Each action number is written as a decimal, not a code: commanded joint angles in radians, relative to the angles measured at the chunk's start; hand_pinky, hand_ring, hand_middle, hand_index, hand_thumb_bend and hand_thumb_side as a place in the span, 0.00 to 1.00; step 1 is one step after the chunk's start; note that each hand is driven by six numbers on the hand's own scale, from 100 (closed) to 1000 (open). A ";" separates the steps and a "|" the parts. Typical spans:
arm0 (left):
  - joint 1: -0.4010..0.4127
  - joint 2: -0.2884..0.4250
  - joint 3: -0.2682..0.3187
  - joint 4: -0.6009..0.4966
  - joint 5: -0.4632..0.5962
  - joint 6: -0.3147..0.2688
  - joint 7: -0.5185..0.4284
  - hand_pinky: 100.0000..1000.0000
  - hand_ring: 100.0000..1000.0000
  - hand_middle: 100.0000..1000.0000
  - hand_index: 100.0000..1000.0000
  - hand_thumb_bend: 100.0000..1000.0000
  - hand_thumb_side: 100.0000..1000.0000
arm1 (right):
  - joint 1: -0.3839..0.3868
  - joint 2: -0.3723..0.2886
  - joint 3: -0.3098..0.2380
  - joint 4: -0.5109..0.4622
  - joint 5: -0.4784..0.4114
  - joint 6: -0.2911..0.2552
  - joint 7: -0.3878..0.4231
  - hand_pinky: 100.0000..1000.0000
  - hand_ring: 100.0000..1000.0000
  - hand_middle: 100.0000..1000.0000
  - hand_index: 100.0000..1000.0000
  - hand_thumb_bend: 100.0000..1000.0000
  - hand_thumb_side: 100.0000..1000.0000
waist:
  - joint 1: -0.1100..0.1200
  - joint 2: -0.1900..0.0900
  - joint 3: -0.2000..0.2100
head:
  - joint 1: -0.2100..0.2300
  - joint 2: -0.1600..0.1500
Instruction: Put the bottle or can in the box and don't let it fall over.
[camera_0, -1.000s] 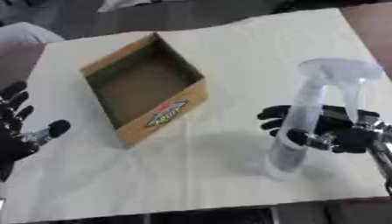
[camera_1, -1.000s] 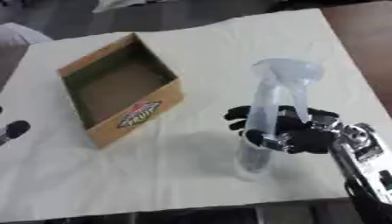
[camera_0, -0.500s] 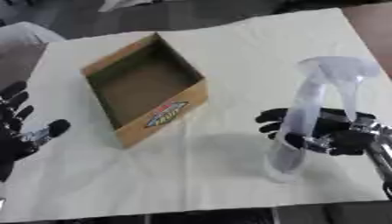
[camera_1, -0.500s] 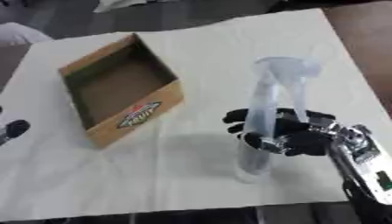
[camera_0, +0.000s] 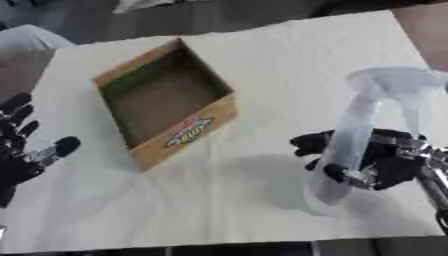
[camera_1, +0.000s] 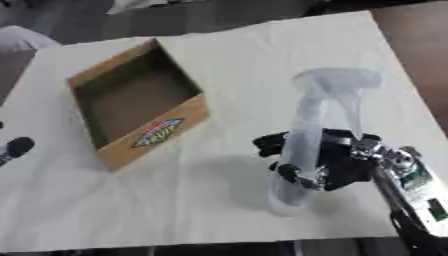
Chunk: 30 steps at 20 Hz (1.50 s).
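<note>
- Little differs from a second ago: the right hand (camera_1: 337, 162) stays open around the clear spray bottle (camera_1: 302, 150), which stands upright at the near right as before.
- The left hand (camera_0: 22, 150) still rests open at the left edge, fingers up.
- Bare white worktop (camera_0: 262, 65) lies between bottle and cardboard box (camera_0: 166, 102), well apart.
- The box sits far left, askew, its inside showing only a brown floor.
</note>
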 joint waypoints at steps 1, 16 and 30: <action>-0.004 0.015 0.005 -0.020 0.008 -0.001 -0.002 1.00 1.00 0.94 0.81 0.89 0.00 | -0.007 -0.019 0.004 -0.021 -0.003 -0.001 0.005 1.00 1.00 1.00 0.86 0.00 0.06 | -0.005 -0.008 0.000 | -0.001 0.005; -0.003 0.013 0.006 -0.020 0.012 -0.001 -0.005 1.00 1.00 0.94 0.80 0.87 0.00 | -0.004 -0.023 0.030 0.002 0.033 -0.002 0.001 1.00 1.00 1.00 0.80 0.00 0.00 | -0.005 -0.007 -0.001 | -0.002 0.005; -0.002 0.014 0.009 -0.020 0.015 -0.004 -0.008 1.00 1.00 0.94 0.78 0.86 0.00 | -0.008 -0.022 0.043 0.028 0.064 0.024 -0.118 1.00 0.93 1.00 0.52 0.00 0.27 | -0.002 -0.007 0.000 | -0.001 0.005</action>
